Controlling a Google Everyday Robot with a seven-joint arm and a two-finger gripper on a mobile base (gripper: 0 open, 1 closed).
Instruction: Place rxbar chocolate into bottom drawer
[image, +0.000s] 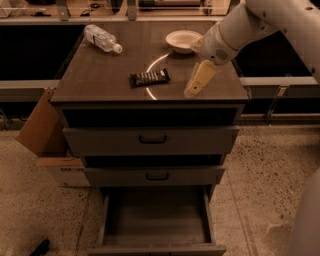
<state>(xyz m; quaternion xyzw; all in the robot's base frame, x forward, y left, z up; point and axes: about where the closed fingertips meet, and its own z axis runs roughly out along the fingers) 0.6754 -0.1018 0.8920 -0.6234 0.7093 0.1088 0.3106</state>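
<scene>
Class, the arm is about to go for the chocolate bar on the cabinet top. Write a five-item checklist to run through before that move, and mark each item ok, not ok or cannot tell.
1. bottom drawer pulled open, nothing lying on its visible floor: ok.
2. rxbar chocolate flat on the cabinet top, nothing on it: ok.
3. claw holding the bar: not ok; it hangs over the top to the bar's right, apart from it.
4. Way from claw to bar free: ok; bowl and bottle sit farther back.
5. two upper drawers not covering the bottom drawer's opening: ok.
</scene>
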